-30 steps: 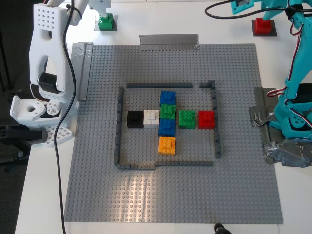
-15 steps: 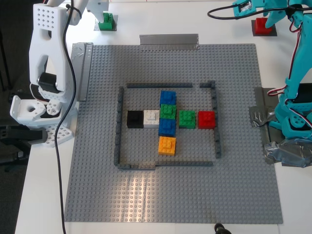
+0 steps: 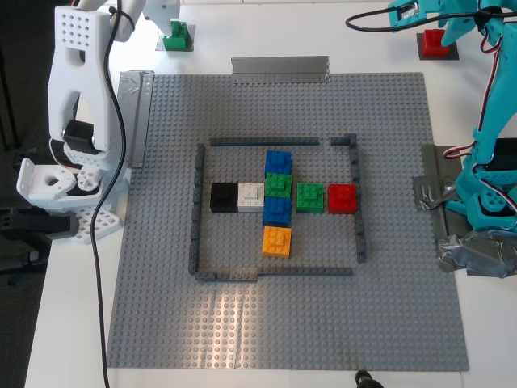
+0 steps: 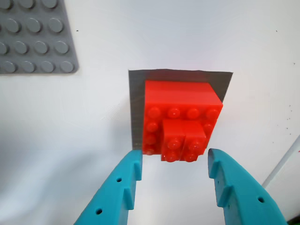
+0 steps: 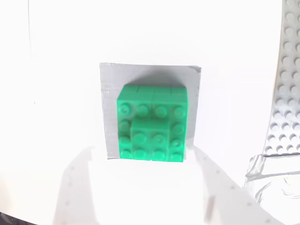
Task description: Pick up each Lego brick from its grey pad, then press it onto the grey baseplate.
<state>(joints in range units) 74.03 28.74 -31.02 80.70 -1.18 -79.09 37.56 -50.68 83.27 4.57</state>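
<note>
Exterior view: the red brick (image 3: 434, 40) sits on its grey pad (image 3: 449, 53) on the tabletop (image 3: 363, 40), beyond the baseplate (image 3: 161, 323); the green brick (image 3: 175, 34) likewise.

First wrist view: my first gripper (image 4: 171, 168) hovers, fingers (image 4: 129, 174) apart, flanking the red brick (image 4: 180, 119).

Second wrist view: my second gripper (image 5: 145, 161), fingers apart, faces the green brick (image 5: 152, 123).

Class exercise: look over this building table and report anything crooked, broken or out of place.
The thin dark grey rectangular frame on the large studded grey baseplate is incomplete, with a gap in its far side near one corner. Crumpled silver tape bunches at the baseplate's edge.
</note>
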